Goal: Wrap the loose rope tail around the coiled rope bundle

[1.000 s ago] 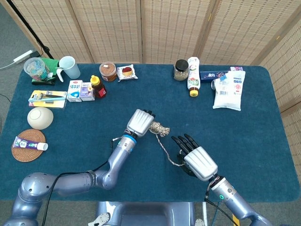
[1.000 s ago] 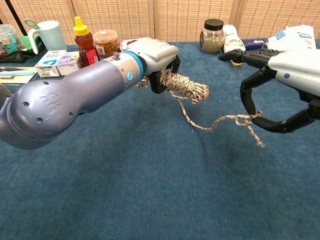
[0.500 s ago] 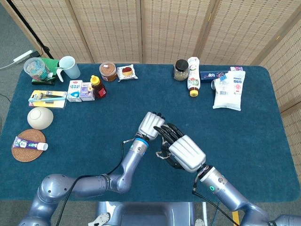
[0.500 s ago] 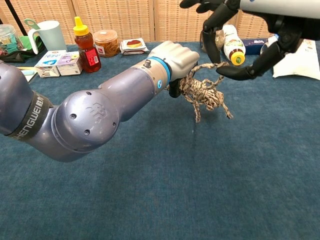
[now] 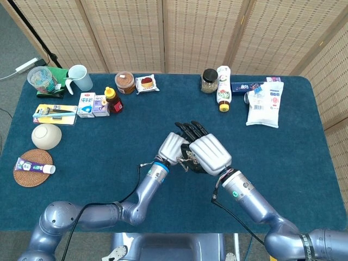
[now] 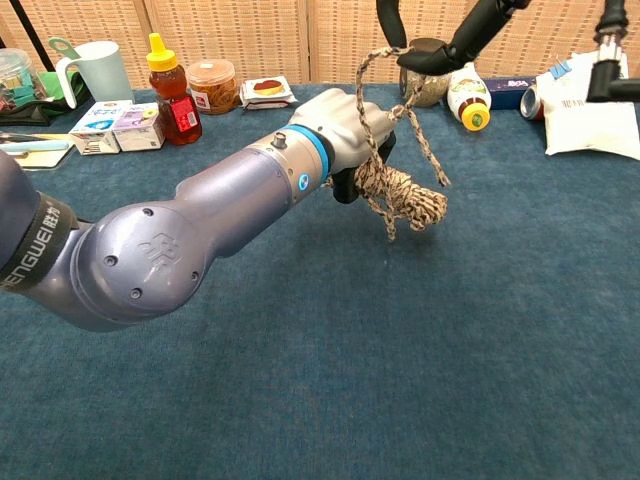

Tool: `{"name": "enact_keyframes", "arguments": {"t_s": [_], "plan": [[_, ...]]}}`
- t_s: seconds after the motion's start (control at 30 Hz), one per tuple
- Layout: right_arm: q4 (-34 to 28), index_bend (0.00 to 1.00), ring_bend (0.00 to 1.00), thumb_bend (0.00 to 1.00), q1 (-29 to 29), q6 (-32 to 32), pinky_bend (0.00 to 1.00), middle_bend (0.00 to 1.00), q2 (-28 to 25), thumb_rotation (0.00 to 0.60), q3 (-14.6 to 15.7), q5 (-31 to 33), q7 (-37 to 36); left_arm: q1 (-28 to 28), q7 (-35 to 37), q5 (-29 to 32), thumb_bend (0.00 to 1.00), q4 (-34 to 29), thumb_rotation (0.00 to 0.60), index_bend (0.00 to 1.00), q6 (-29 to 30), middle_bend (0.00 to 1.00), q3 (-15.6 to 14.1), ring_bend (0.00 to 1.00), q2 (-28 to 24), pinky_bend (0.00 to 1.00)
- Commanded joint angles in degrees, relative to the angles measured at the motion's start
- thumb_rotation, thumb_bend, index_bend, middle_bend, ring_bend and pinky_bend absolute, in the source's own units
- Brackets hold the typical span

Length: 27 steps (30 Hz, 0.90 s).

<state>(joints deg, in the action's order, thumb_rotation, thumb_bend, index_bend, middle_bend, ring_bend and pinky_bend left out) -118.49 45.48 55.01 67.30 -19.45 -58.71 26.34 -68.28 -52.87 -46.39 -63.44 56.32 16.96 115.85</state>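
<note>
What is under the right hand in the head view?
Under the right hand only a little coiled rope bundle shows; the rest is covered. In the chest view the left hand grips it, the rope tail lifted above.

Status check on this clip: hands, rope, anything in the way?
Left hand grips the rope bundle above the table. Right hand holds the loose tail lifted over the bundle. Nothing in the way; bottles and jars sit at the far edge.

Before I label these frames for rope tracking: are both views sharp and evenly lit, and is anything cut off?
Head view: even light, sharp, but the right hand covers the beige coiled rope bundle. Chest view: bundle and loose rope tail sharp, the left hand holding the bundle; the right hand is cropped at the top edge.
</note>
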Motion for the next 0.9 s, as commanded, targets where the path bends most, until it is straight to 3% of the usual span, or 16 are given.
{"name": "enact_keyframes", "arguments": {"t_s": [0.03, 0.57, 0.9], "plan": [[0.55, 0.63, 0.00, 0.46, 2.82, 0.62, 0.00, 0.00, 0.39, 0.600, -1.52, 4.68, 1.99, 0.57, 0.89, -1.00, 0.42, 0.04, 0.600, 0.55, -0.07, 0.40, -0.77, 0.44, -0.25, 0.63], [2.01, 0.64, 0.00, 0.47, 10.64, 3.53, 0.00, 0.00, 3.05, 0.600, -3.79, 15.71, 5.01, 1.79, 3.71, -3.72, 0.42, 0.43, 0.600, 0.55, -1.04, 0.40, -1.74, 0.44, -0.26, 0.63], [10.53, 0.65, 0.00, 0.47, 15.45, 4.28, 0.00, 0.00, 5.83, 0.600, -5.48, 23.78, 4.08, 4.50, 6.61, -8.40, 0.42, -4.46, 0.600, 0.55, -0.62, 0.40, -4.71, 0.44, -3.71, 0.63]]}}
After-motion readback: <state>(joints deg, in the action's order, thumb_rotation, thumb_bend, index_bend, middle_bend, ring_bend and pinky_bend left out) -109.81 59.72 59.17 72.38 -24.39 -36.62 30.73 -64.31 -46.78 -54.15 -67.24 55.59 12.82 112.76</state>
